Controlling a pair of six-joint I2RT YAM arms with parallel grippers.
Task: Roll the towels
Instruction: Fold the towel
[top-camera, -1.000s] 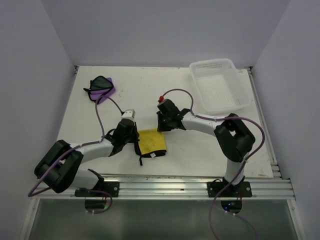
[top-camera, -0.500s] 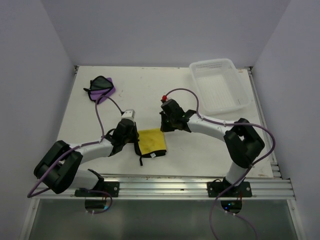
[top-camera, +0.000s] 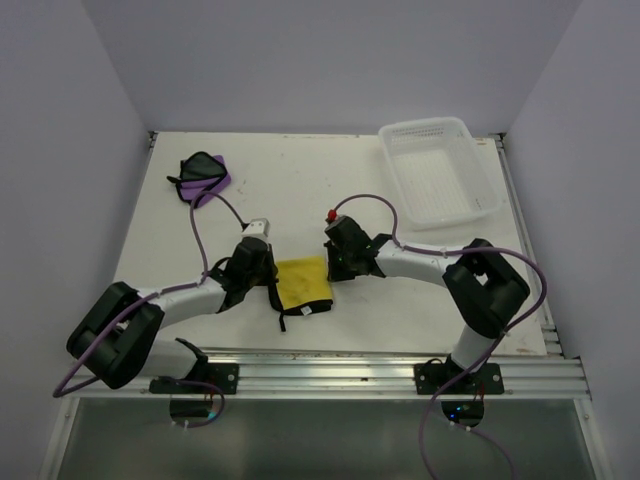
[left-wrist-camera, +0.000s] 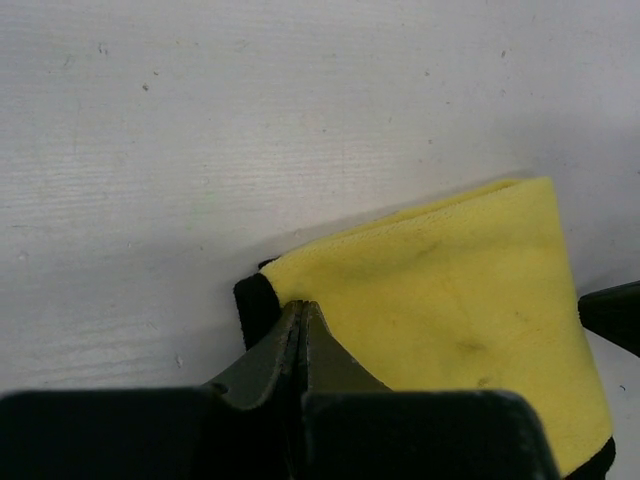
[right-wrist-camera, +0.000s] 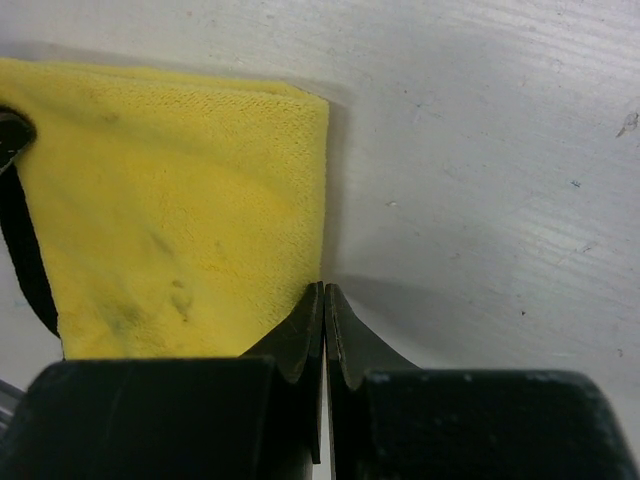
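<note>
The yellow towel (top-camera: 303, 282) lies folded flat on the white table, with black edging and a loop at its near end. My left gripper (top-camera: 274, 288) is shut, its tips touching the towel's left edge by a black corner, as the left wrist view (left-wrist-camera: 302, 306) shows; no cloth shows between the jaws. My right gripper (top-camera: 334, 270) is shut, its tips against the towel's right edge in the right wrist view (right-wrist-camera: 324, 288). The towel fills much of both wrist views (left-wrist-camera: 450, 290) (right-wrist-camera: 170, 200). The purple towel (top-camera: 205, 175) lies crumpled at the far left, away from both grippers.
A white perforated basket (top-camera: 470, 195) stands at the far right of the table. The side walls and a metal rail (top-camera: 330, 365) along the near edge bound the table. Cables loop over both arms.
My right gripper has moved down and right onto the yellow towel's right edge. The left gripper and both towels have not moved.
</note>
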